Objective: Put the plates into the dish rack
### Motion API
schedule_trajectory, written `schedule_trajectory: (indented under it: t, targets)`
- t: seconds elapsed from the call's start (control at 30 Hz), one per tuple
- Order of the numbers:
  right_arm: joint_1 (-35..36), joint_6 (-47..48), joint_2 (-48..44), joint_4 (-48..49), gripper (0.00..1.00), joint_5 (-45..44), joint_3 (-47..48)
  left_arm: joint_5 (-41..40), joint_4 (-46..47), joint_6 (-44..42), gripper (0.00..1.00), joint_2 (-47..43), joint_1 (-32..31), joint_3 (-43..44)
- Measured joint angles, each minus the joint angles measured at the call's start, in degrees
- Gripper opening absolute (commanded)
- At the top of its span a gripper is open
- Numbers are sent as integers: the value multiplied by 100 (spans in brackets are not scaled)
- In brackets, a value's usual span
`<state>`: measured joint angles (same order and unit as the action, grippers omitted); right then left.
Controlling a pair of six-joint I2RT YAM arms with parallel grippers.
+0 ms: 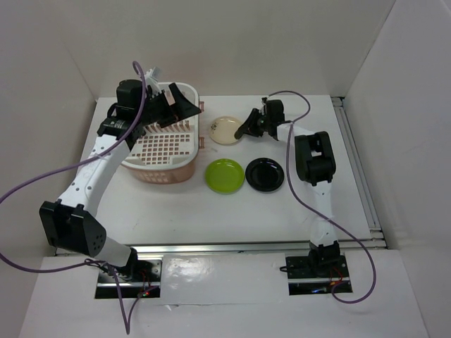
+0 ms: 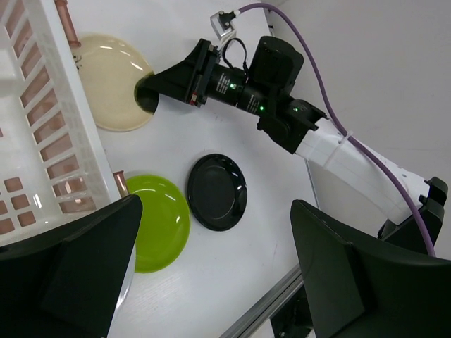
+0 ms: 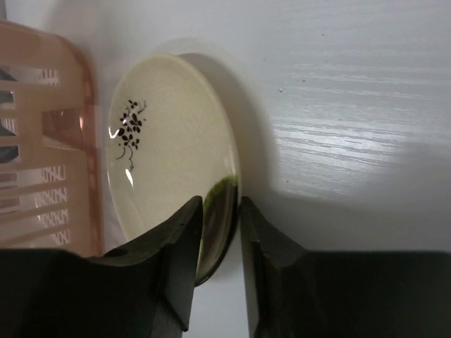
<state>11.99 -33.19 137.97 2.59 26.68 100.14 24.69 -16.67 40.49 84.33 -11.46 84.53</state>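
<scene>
The cream plate with a dark flower mark lies just right of the pink-and-white dish rack. My right gripper is closing on its right rim; in the right wrist view the fingers stand either side of the rim of the cream plate, which tilts slightly. The lime green plate and the glossy black plate lie flat in front of it. My left gripper hovers open and empty over the rack's back right corner. The dark teal plate is not clearly visible.
The left wrist view shows the rack wall, cream plate, green plate, black plate and the right gripper. A metal rail runs along the table's right edge. White walls enclose the table.
</scene>
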Motion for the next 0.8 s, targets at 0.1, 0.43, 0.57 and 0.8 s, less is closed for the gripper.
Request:
schedule_trajectory:
  t: [0.1,0.43,0.57,0.8]
  targets:
    - [-26,-199,57,-2,12,-4,4,-2,-39,0,100,0,0,-35]
    - [-125,-1027,37,-22,0,-122,-74,-22,-52,-114,100,0,0,-33]
    - [-195,-1062,-402,-319,0,-688,-315,-42,-101,-177,100,76,0,76]
    - [-326,-693,-2192,-811,0,-1534,-481,-44,-127,-293,100,459,0,472]
